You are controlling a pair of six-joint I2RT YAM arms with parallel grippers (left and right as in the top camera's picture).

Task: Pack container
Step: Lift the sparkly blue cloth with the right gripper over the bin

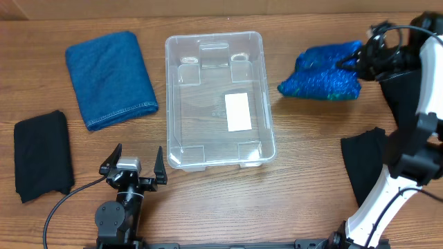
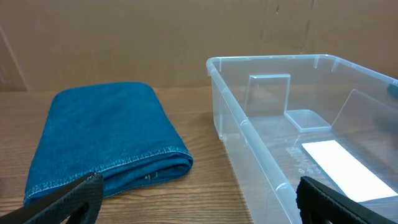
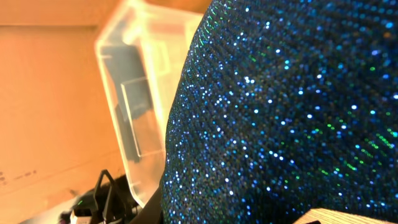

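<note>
While the left claw hangs low over the brown wooden table with its two black fingers spread wide and nothing between them, the right claw is closed on the near edge of a bunched, sparkly blue-green knit cloth. The overhead view shows its dark fingers meeting in the fabric. In the right wrist view the glittering cloth fills the middle and right, so the fingers themselves are hidden there.

The clear, see-through rectangular plastic container, with rounded corners and a rim, stands upright on the table ahead of the left claw and slightly to its right. Its near left corner lies close in front of the right-hand finger. On the container's bottom sits a white rectangular label; otherwise only the moulded ridges of the floor show through. From the right claw, the container lies beyond the sparkly cloth, on its far side, a gap of bare wood between cloth and rim.

A folded blue denim cloth with a stitched hem lies flat ahead of the left claw and to its left, just beside the container's left wall but apart from it. A flat black rectangular cloth lies further out to the left of that claw. Another black cloth lies behind the right claw, partly under the white right arm.
</note>
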